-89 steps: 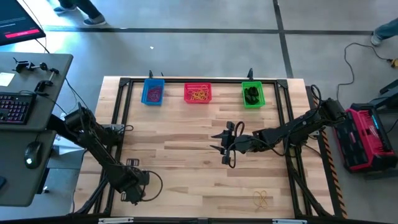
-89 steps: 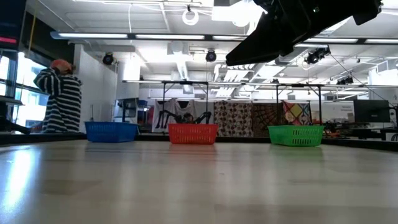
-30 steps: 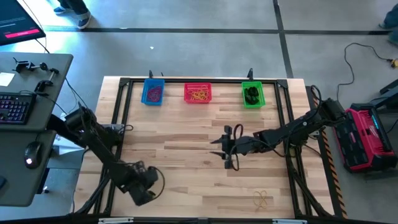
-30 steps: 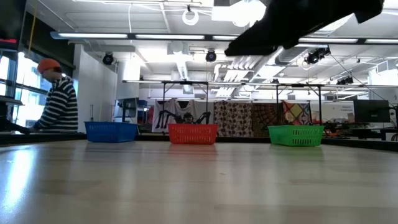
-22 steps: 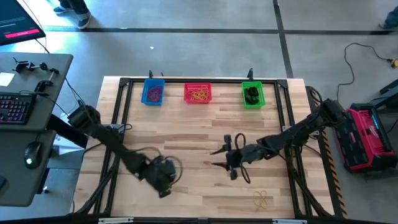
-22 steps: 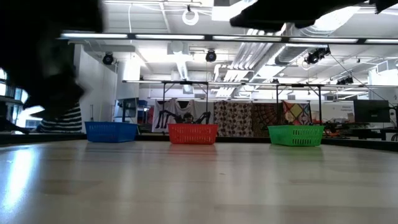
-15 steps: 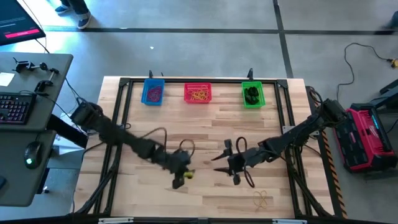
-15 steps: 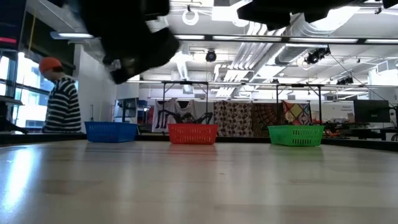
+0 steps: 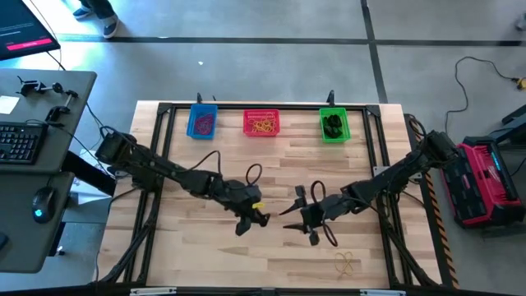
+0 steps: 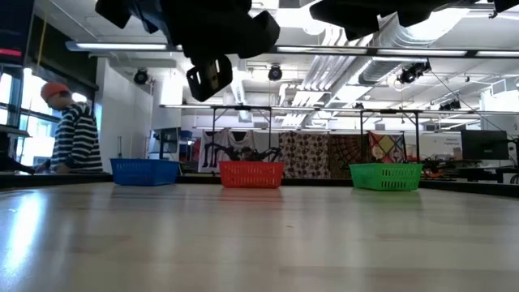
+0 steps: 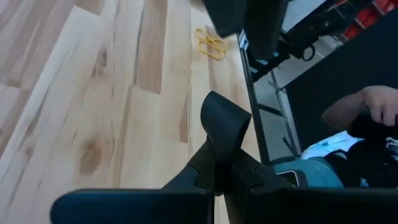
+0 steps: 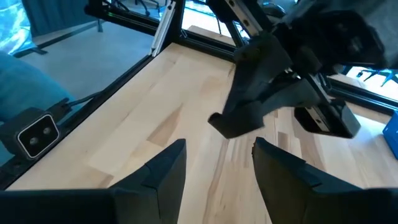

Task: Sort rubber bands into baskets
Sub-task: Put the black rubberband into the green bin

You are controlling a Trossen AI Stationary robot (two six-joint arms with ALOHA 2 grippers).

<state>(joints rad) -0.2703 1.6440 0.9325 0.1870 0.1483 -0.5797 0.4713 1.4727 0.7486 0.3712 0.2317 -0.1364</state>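
Note:
Three baskets stand in a row at the table's far edge: blue (image 9: 202, 122) with purplish rubber bands, red (image 9: 261, 123) with yellow ones, green (image 9: 333, 125) with dark ones. A few yellow rubber bands (image 9: 345, 263) lie tangled on the wood near the front right, also seen in the left wrist view (image 11: 210, 42). My left gripper (image 9: 246, 220) hangs shut above the table's middle, with nothing seen between its fingers (image 11: 225, 124). My right gripper (image 9: 297, 215) stands open just right of it, facing it, with nothing in it (image 12: 214, 155).
The two grippers are close together over the table's middle; the left one (image 12: 261, 93) fills the right wrist view. A black frame (image 9: 164, 111) runs around the table. A person in a striped shirt (image 10: 75, 138) sits beyond the far left corner.
My left gripper has swung from the table's near left corner toward the middle, rising a little and turning as it went, and has closed. My right gripper has drifted slightly toward the near edge and has stayed open.

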